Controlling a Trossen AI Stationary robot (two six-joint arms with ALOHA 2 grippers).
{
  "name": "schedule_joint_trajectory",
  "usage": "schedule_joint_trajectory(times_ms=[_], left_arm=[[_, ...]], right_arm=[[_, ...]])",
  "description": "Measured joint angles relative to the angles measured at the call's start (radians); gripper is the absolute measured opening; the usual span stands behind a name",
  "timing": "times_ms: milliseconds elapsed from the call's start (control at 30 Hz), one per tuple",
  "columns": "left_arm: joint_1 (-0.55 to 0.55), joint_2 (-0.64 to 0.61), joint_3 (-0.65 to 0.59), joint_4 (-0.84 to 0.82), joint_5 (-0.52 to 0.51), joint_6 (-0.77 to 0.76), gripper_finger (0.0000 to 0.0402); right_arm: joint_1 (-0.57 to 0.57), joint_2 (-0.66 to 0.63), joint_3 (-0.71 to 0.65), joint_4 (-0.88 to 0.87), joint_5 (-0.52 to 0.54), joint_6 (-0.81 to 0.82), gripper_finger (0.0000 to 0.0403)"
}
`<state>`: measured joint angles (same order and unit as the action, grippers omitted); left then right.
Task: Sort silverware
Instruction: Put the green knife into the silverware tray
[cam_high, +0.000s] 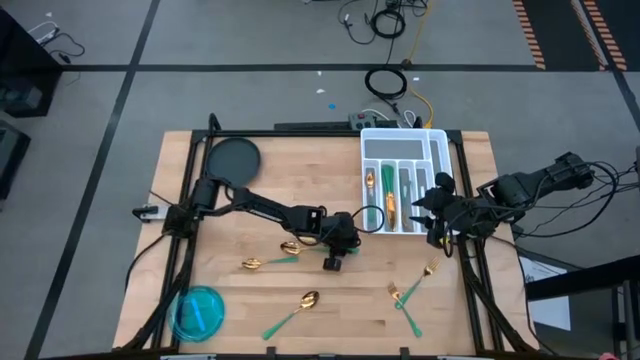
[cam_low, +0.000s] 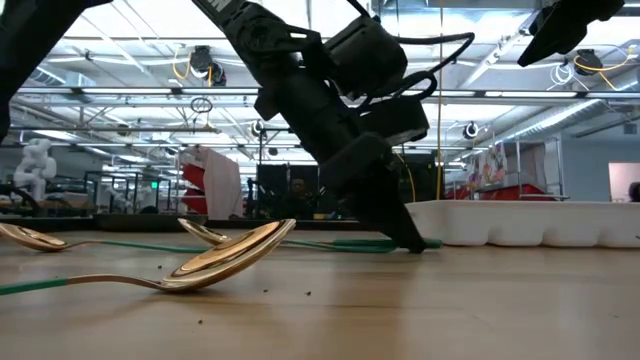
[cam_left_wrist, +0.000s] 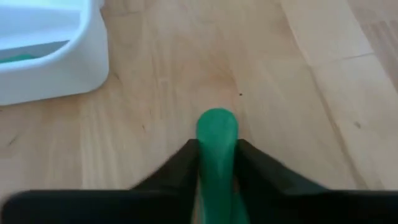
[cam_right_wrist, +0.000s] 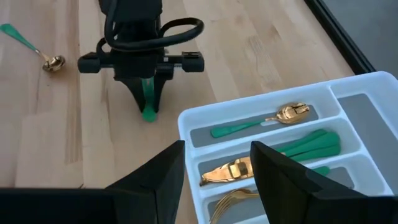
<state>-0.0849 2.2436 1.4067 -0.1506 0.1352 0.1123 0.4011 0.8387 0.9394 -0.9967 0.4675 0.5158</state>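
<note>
**Silverware sort: securing the pickup near the tray**

Silverware, gold-headed with slim green plastic handles: several pieces already lie in the white plastic divided tray (cam_high: 403, 180) at the table's far right. In the right wrist view one slot holds a spoon (cam_right_wrist: 264, 121), and the next holds a broad gold-headed piece, possibly a knife. Loose on the light wooden table (cam_high: 240, 300) are three spoons (cam_high: 293, 313) and two forks (cam_high: 408, 290) toward the near edge.

Left gripper (cam_right_wrist: 148, 102) is down at the table just short of the tray's near end. Its jaws are closed most of the way onto the green handle (cam_left_wrist: 216, 134) of one utensil, one finger on each side. The handle end sticks out past the fingertips. The head of the held piece is visible beside the gripper, so it is a spoon.

Right gripper (cam_right_wrist: 214, 171) hangs over the tray's near right corner, jaws part open, holding nothing.

Notes for this step:
- The grip looks centred on the handle; finish the squeeze before lifting, since a thin smooth handle may swivel.
- Lift straight up enough to clear the tray wall.
- Choose the slot that holds a spoon.
- Lower along the slot's length, release low.
- Keep clear of the right gripper waiting over the tray.
</note>
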Motion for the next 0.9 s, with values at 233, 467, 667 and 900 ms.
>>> schedule_joint_trajectory(times_ms=[233,467,667,900], left_arm=[[0.003,-0.01,0.009,0.014,0.023,-0.05,0.002],[0.013,-0.074,0.016,-0.035,-0.009,-0.081,0.002],[0.038,-0.168,0.014,-0.079,-0.087,-0.108,0.0019],[0.083,-0.283,0.015,-0.082,-0.135,-0.174,0.0019]], right_arm=[[0.0,0.0,0.0,0.007,0.002,0.032,0.0176],[0.0,0.0,0.0,0.007,0.034,0.049,0.0176],[0.0,-0.005,0.0,0.012,0.084,0.049,0.0176],[0.0,-0.008,0.0,0.013,0.116,0.053,0.0176]])
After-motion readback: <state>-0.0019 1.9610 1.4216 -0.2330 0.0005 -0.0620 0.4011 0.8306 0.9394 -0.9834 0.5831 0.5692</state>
